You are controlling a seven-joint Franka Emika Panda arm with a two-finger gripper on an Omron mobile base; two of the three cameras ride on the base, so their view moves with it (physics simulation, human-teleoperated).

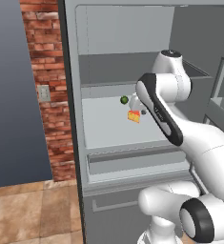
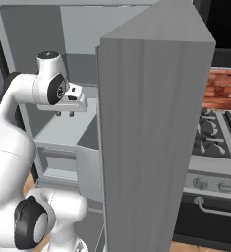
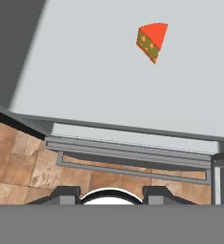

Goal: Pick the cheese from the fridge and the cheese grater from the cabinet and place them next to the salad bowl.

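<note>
in the left base view, a brick wall [image 1: 50,95] with a pale switch plate [image 1: 45,93] stands at nine o'clock, beside the open fridge [image 1: 80,57]. on the fridge's pale middle shelf [image 1: 104,124] the cheese [image 1: 134,116] shows as a small yellow-orange wedge with red on it, just past the centre toward three o'clock. a small green round thing [image 1: 125,100] sits just beside it at eleven o'clock of the wedge. the white arm [image 1: 180,128] rises from five o'clock and bends over the shelf, its forearm covering the hand, so the wedge shows just at the forearm's edge; whether it is touched cannot be told here.

in the right base view the arm's wrist sits at ten o'clock with the gripper [image 2: 64,113] pointing down inside the fridge; two small dark fingertips [image 2: 59,113] stand slightly apart with nothing visible between them. the fridge door [image 2: 146,138] stands open, edge-on through the middle, and a stove [image 2: 215,142] lies at three o'clock.

in the hand view the cheese [image 3: 152,42] lies alone on the pale shelf at one o'clock, well apart from the finger bases [image 3: 66,193] at six o'clock, which are spread with an empty gap. brown floor tiles [image 3: 18,157] show at eight o'clock.
</note>
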